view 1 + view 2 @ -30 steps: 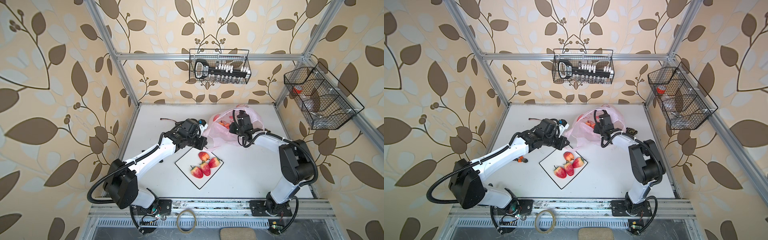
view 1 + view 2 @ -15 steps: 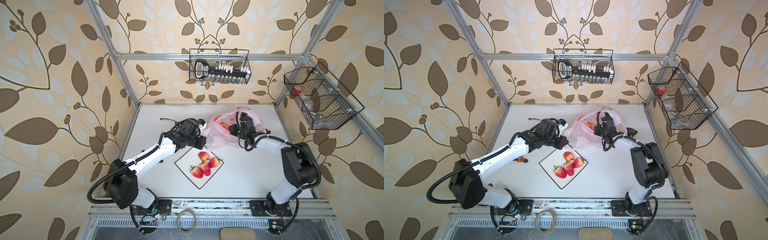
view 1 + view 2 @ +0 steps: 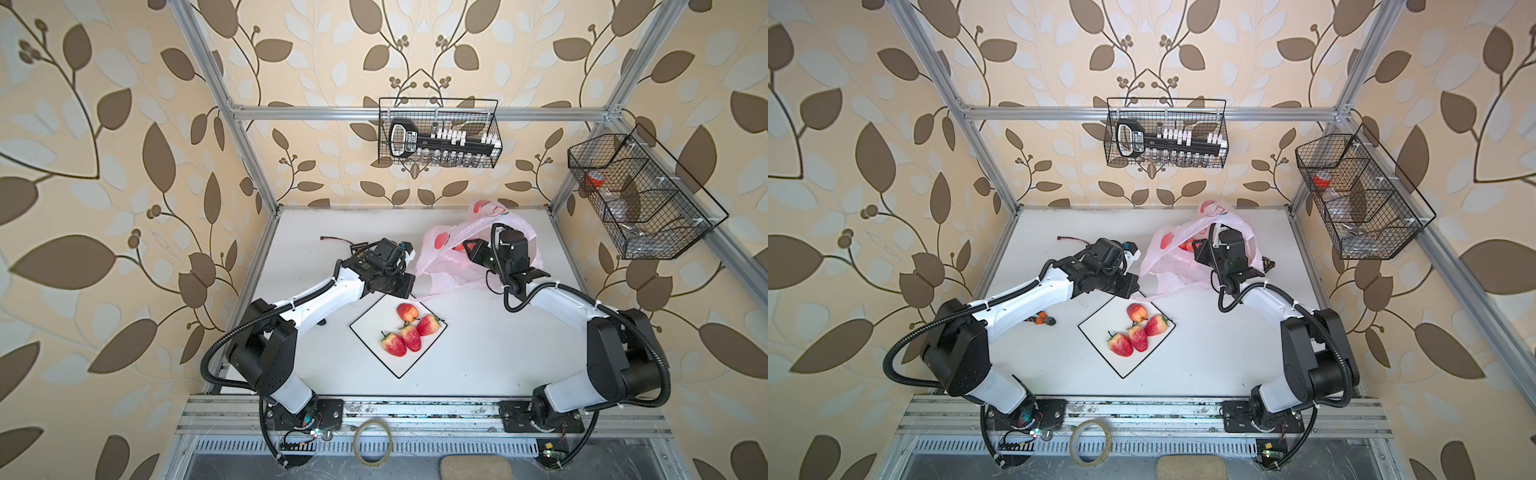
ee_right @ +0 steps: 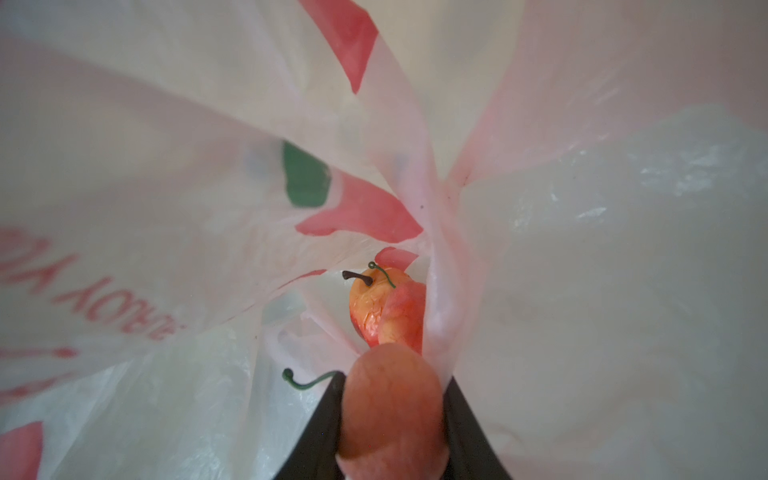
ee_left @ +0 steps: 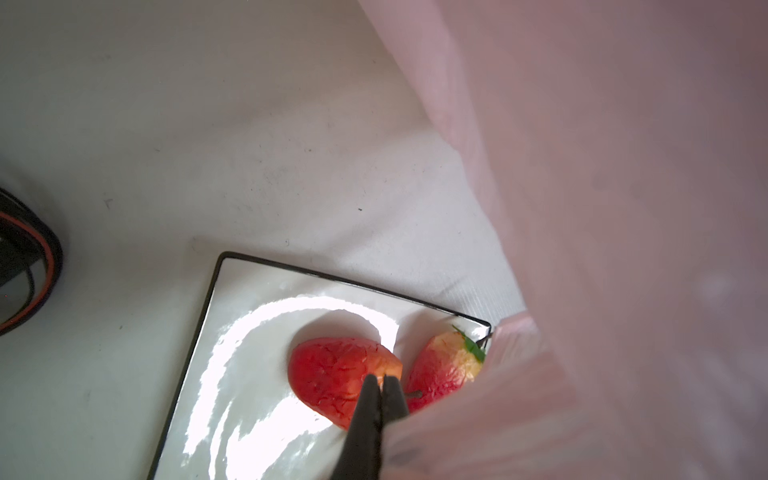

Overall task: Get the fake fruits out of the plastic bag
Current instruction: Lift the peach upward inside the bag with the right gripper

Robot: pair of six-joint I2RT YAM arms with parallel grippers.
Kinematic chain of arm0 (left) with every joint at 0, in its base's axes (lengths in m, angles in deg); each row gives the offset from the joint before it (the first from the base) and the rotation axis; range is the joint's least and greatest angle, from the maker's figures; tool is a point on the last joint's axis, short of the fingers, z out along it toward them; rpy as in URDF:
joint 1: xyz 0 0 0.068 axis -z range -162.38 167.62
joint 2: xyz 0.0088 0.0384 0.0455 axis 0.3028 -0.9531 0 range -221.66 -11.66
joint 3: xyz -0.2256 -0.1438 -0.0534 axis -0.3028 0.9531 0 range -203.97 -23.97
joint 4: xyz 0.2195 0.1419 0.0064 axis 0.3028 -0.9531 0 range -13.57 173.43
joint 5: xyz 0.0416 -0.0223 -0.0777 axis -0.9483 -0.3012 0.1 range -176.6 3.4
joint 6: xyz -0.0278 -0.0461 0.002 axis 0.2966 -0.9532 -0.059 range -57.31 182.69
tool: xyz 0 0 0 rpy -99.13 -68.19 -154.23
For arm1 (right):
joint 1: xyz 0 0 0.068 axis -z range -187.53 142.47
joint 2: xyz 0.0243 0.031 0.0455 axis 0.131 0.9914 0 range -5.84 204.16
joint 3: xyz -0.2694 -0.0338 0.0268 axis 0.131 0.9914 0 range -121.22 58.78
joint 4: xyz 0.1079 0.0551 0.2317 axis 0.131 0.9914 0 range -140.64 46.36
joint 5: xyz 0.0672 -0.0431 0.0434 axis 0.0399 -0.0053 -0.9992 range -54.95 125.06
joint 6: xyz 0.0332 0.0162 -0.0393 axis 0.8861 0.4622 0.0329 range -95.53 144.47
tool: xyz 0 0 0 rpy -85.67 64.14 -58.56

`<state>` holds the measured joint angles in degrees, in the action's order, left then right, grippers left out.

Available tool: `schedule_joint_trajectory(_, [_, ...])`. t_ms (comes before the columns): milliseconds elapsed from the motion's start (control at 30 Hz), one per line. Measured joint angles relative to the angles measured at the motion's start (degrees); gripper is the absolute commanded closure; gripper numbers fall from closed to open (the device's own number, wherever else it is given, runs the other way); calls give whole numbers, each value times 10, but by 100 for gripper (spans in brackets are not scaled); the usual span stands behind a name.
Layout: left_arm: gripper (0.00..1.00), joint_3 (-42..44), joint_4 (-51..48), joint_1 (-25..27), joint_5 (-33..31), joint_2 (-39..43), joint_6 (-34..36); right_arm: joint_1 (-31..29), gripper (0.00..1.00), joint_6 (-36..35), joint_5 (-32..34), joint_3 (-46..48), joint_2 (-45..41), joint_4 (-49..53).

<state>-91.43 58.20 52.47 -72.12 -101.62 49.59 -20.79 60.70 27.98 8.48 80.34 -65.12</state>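
Here, blurred fruit (image 4: 390, 424), right tool (image 4: 392, 388) (inside bag (image 4: 582, 291))

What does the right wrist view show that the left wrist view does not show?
Only right wrist: the right end effector shut on a round fruit inside the bag, a second fruit deeper in. Only left wrist: the plate with two fruits, the left end effector pinching bag film. Both: the pink bag.
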Motion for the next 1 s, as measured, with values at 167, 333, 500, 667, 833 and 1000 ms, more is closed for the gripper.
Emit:
schedule_joint_trajectory(167, [100,-12,0,-8,0,-2,-5,1,72,-2,-54,17,-2,-17])
schedule_joint_trajectory(333, [100,-26,-2,-16,0,-12,-6,0,72,-25,-90,19,9,-7])
schedule_joint_trajectory(500, [100,-30,-3,-16,1,-19,-8,0,72,-38,-87,37,44,8])
schedule_joint_trajectory(667, [100,-23,-5,-19,2,-22,-8,-5,71,-48,-69,46,77,23])
schedule_joint_trajectory(833, [100,-10,-13,-19,3,-23,-8,-6,67,-57,-49,44,107,27])
schedule_joint_trajectory(1000, [100,-10,-24,-19,3,-28,-5,-6,56,-68,-25,44,118,47])
